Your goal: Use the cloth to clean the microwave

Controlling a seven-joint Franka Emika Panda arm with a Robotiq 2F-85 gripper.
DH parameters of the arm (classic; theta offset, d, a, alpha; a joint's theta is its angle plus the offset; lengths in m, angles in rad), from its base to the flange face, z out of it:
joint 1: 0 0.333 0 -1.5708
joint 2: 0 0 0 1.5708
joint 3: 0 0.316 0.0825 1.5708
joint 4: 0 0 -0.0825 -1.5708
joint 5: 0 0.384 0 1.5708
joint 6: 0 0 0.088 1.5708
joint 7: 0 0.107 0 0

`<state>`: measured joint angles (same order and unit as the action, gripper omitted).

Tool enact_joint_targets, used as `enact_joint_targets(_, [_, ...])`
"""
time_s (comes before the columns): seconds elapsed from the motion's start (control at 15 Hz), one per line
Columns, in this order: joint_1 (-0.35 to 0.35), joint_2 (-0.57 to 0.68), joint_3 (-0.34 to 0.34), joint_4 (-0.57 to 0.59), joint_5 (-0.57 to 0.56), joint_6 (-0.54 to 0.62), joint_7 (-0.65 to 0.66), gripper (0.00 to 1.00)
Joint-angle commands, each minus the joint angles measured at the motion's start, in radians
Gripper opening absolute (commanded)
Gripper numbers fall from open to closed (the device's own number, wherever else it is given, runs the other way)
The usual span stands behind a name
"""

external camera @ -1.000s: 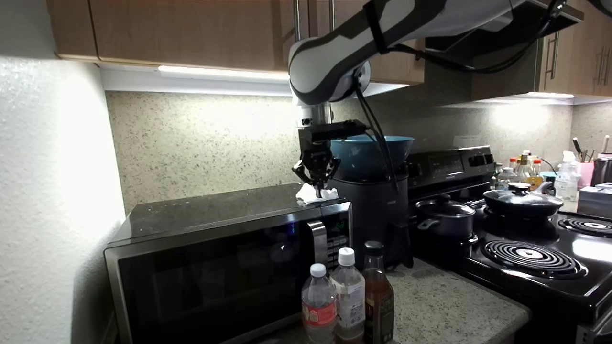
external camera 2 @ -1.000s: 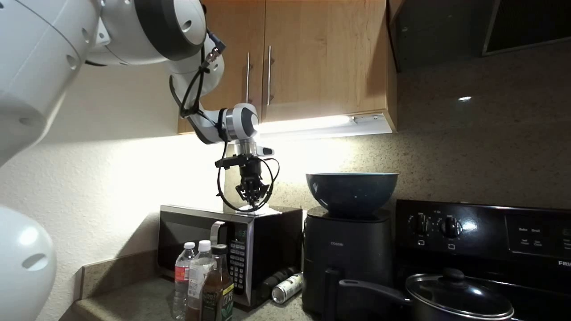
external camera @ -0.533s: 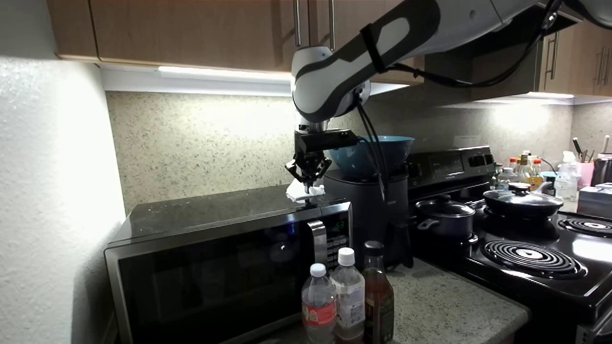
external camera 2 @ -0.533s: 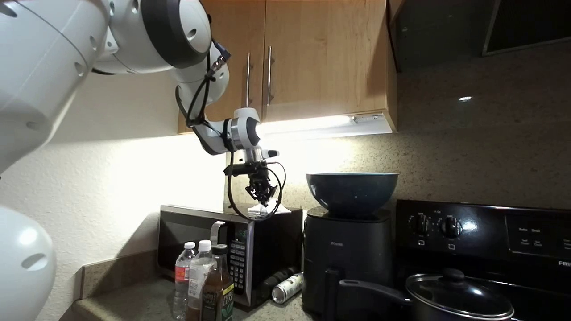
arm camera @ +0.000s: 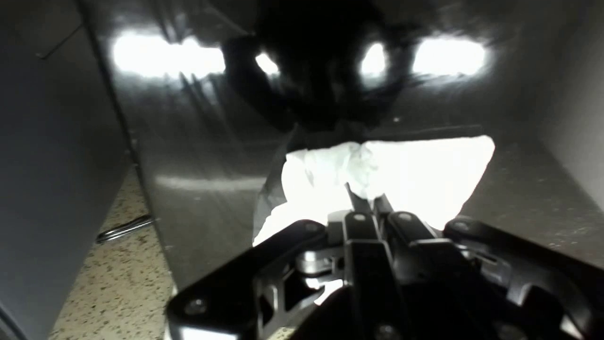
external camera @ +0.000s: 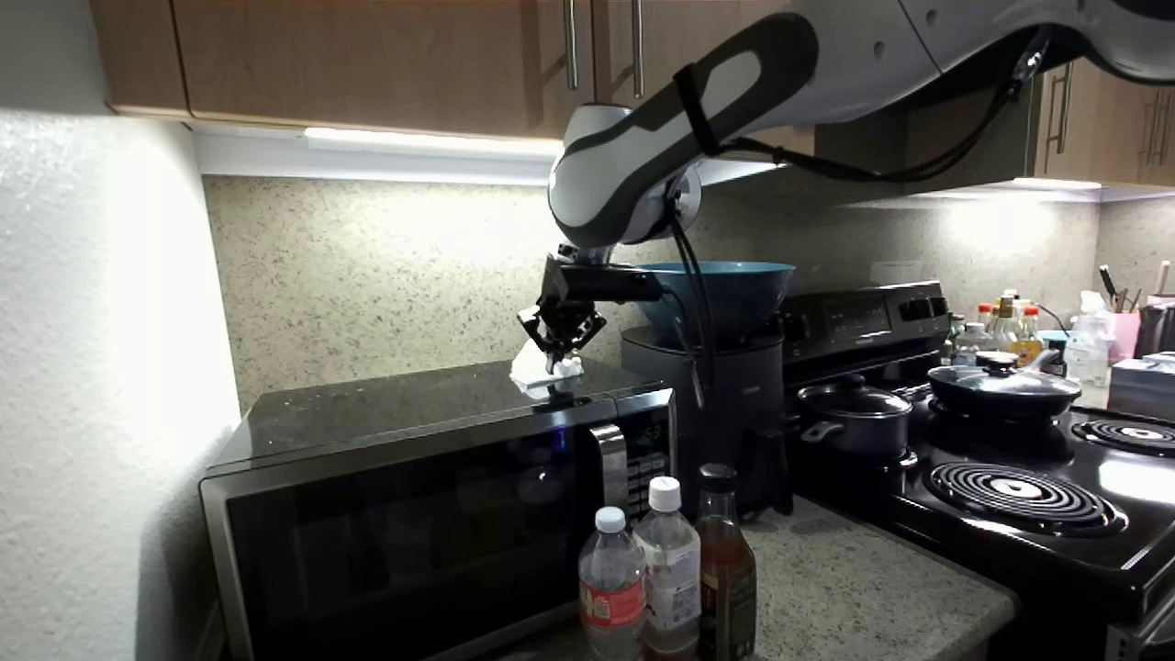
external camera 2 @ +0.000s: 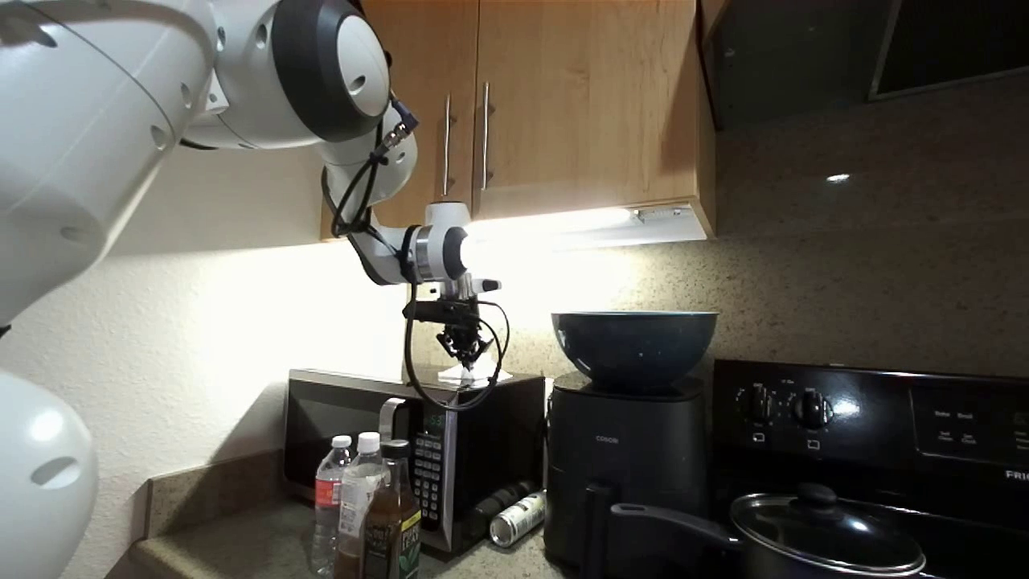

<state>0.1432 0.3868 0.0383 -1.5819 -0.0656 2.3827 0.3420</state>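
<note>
The microwave is black with a silver front frame. Its top [external camera: 395, 399] shows in an exterior view, its side [external camera 2: 500, 458] in an exterior view, and its glossy top [arm camera: 207, 226] in the wrist view. My gripper [external camera: 552, 365] points down over the right part of the microwave top; it also shows in an exterior view [external camera 2: 469, 364]. Its fingertips [arm camera: 370, 197] are closed on a bunched part of the white cloth [arm camera: 424, 177]. The cloth [external camera: 527, 369] hangs from the fingers and appears to touch the top. A cable partly covers the cloth [external camera 2: 452, 375] in an exterior view.
Several bottles [external camera: 668, 565] stand before the microwave's right front. A black air fryer [external camera 2: 627, 482] bearing a blue bowl [external camera 2: 635, 346] stands to its right, with a can [external camera 2: 517, 520] between. Cabinets [external camera: 367, 64] hang above. A wall [external camera: 101, 367] is at the left, a stove [external camera: 973, 532] farther right.
My gripper has moved left along the microwave top in an exterior view, away from its right edge, carrying the cloth. The gripper stays shut. The other objects have not moved.
</note>
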Motion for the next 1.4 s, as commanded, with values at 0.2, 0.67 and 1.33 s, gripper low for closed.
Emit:
enact_joint_targets(0.2, [-0.057,-0.014,0.114,0.016,0.304,-0.165,-0.223,0.06])
enact_joint_targets(0.67, [-0.012,-0.119,0.025,-0.092,0.183,-0.346,-0.01,0.06])
enact_joint_targets(1.33, [-0.031,-0.048,0.038,0.003,0.207,-0.346,-0.118,0.06])
